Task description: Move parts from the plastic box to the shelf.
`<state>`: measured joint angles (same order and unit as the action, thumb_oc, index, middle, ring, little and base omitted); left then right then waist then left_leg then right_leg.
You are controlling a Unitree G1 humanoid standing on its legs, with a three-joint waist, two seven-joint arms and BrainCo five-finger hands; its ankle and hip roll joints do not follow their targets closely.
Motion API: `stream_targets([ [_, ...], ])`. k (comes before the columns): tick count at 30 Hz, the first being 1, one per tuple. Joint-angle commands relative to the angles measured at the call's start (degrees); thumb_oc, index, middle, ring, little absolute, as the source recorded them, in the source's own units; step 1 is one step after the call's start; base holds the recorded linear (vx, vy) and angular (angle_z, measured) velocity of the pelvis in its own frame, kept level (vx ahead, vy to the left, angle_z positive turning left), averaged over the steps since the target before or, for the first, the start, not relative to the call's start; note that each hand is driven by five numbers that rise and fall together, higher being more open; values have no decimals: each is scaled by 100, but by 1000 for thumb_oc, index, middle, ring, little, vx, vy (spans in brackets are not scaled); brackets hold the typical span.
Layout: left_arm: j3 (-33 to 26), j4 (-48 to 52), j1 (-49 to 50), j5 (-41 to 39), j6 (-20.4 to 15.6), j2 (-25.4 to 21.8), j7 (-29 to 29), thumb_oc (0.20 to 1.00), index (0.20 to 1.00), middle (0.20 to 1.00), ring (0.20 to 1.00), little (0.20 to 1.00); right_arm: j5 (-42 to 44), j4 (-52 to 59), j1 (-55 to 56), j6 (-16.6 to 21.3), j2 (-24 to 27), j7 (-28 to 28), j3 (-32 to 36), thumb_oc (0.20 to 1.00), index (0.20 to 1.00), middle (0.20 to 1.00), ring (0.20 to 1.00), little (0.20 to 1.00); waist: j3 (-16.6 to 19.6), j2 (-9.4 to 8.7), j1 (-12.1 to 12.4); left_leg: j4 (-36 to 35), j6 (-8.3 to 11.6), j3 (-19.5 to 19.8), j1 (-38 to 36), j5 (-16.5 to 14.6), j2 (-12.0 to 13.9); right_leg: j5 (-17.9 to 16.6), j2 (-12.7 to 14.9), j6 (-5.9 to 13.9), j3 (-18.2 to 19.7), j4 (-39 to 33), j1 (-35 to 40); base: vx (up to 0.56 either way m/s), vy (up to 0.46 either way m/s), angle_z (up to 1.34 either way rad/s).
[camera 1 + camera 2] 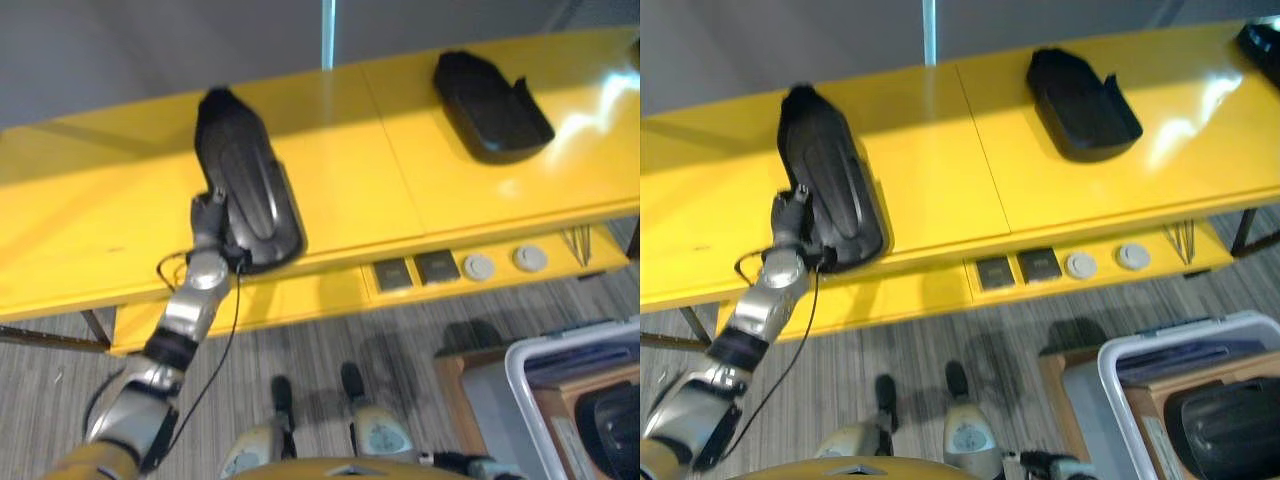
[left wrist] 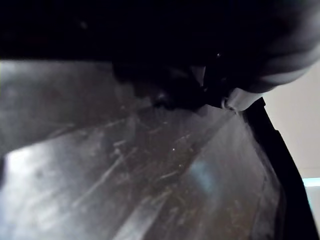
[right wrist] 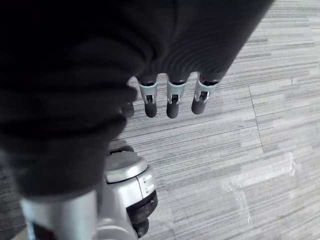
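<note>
A long black moulded part (image 1: 245, 180) is held just above the yellow shelf top (image 1: 100, 210), its near end over the front edge. My left hand (image 1: 208, 215) is at that near left end, holding it. The left wrist view looks along the part's scratched black surface (image 2: 150, 175) from very close. My right hand (image 3: 172, 100) hangs over the grey floor, fingers straight and holding nothing. The white-rimmed plastic box (image 1: 520, 370) stands at the lower right with another black part (image 1: 1225, 425) inside.
A second black tray-shaped part (image 1: 490, 105) sits at the back right of the shelf top, and a third (image 1: 1262, 40) shows at the far right corner. On the lower ledge lie small dark squares (image 1: 393, 275) and grey discs (image 1: 479, 267).
</note>
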<state>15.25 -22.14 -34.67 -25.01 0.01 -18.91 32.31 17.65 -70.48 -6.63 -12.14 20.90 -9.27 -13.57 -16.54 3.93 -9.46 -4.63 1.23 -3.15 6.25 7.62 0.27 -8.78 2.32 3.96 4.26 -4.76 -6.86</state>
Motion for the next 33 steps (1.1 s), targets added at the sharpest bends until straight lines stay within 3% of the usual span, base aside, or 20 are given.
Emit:
stream_targets([
  [1, -39, -582, -593, -324, 72, -190, 39, 200, 200, 200, 200, 200, 231, 67, -35, 88, 61, 112, -279, 1000, 1000, 1000, 1000, 1000, 93, -194, -75, -37, 192, 15, -152, -166, 303, 105, 230, 93, -115, 77, 25, -103, -5, -12],
  [7, 292, -1559, -1558, -597, 772, -540, -357, 200, 200, 200, 200, 200, 242, 240, -252, 43, 26, 40, -526, 1000, 1000, 1000, 1000, 1000, -88, -165, -229, -37, 197, -115, -13, -158, 313, 15, 270, 140, -43, 56, -185, -20, 19, -12],
  [14, 512, -1929, -1775, -816, 1077, -688, -762, 200, 200, 200, 200, 200, 126, 274, -285, 26, -42, -92, -678, 1000, 1000, 1000, 1000, 1000, -127, -127, -279, -37, 207, -168, -9, -170, 321, -1, 290, 167, -30, 53, -210, 8, 9, -1],
  [15, 549, -2073, -1742, -958, 1122, -706, -875, 696, 696, 696, 696, 696, 48, 334, -229, 37, -127, -98, -824, 1000, 1000, 1000, 1000, 1000, -122, -111, -304, -37, 214, -220, -18, -173, 339, -1, 296, 165, -31, 48, -205, 22, 36, -1],
  [16, 517, -2141, -1735, -1220, 1078, -692, -885, 1000, 1000, 1000, 1000, 1000, 246, 326, -209, 41, -159, -4, -882, 1000, 1000, 1000, 1000, 1000, -111, -105, -318, -37, 226, -254, -23, -178, 354, 9, 297, 160, -29, 40, -201, 20, 36, -2],
  [23, 296, -2262, -1482, -1358, 1142, -625, -585, 1000, 1000, 1000, 1000, 1000, 322, 313, -72, 159, -244, 136, -778, 1000, 1000, 1000, 1000, 1000, -1, -62, -340, -37, 248, -290, -135, -199, 387, 65, 294, 160, -29, 34, -86, 21, 8, -3],
  [25, 166, -2295, -1285, -1641, 1069, -492, -648, 1000, 1000, 1000, 1000, 1000, 136, 381, 71, 820, -301, 652, -782, 1000, 1000, 1000, 1000, 1000, 93, -36, -353, -37, 261, -320, -218, -206, 412, 98, 291, 152, -50, 27, 2, 37, -1, -1],
  [28, 93, -2308, -1130, -1618, 1067, -409, -509, 1000, 1000, 1000, 1000, 1000, 262, 602, 127, 1360, -308, 1300, -740, 1000, 1000, 1000, 1000, 1000, 174, -8, -377, -37, 267, -339, -292, -218, 421, 114, 291, 153, -51, 23, 70, 25, 11, 1],
  [31, -65, -2439, -883, -1692, 985, -309, -457, 1000, 1000, 1000, 1000, 1000, 369, 1308, 299, 1373, -295, 1849, -550, 1000, 1000, 1000, 1000, 1000, 324, 23, -499, -37, 278, -423, -440, -252, 435, 154, 281, 153, -18, 14, 198, 42, 44, -5],
  [33, -108, -2493, -850, -1755, 910, -294, -617, 1000, 1000, 1000, 1000, 1000, 259, 1373, 362, 1371, -316, 1814, -496, 1000, 1000, 1000, 1000, 1000, 384, 38, -535, -37, 284, -460, -492, -266, 441, 168, 276, 159, -5, 7, 246, 43, 31, -1],
])
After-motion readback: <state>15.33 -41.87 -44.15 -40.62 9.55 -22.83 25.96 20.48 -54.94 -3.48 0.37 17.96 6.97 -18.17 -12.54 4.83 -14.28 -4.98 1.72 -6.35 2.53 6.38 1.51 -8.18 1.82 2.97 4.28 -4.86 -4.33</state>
